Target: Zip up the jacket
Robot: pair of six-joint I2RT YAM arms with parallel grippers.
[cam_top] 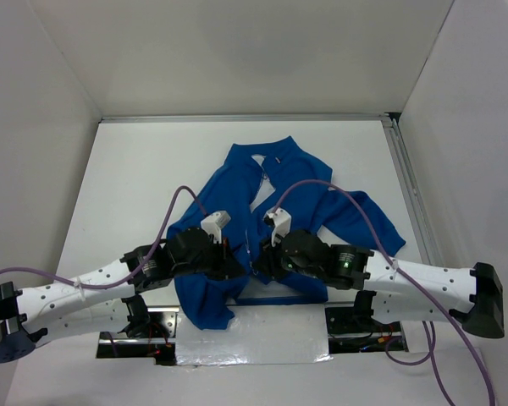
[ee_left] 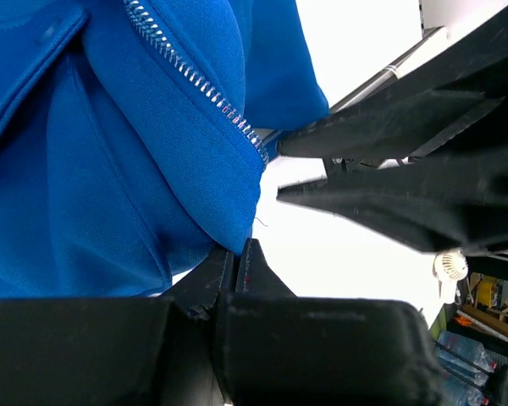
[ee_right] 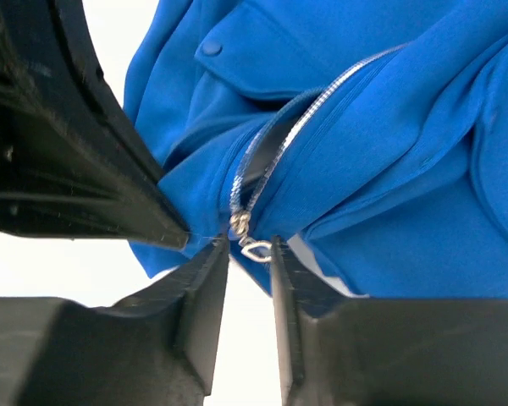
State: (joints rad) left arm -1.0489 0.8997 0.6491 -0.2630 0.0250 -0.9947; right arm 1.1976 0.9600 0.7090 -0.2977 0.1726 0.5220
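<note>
Item: jacket (cam_top: 237,173), royal blue, lying at the middle of the white table (cam_top: 135,169), front open toward the collar. Left gripper (ee_left: 235,258): fingers clenched on the hem corner below the zipper teeth (ee_left: 195,80). Right gripper (ee_right: 247,258): fingers narrowly parted, zipper pull (ee_right: 254,249) at their tips, not gripped

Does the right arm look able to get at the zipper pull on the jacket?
Probably yes. The zipper pull lies right at the tips of the right tool, whose jaws stand slightly apart. The left tool pinches the jacket hem beside it, apparently not blocking.
</note>
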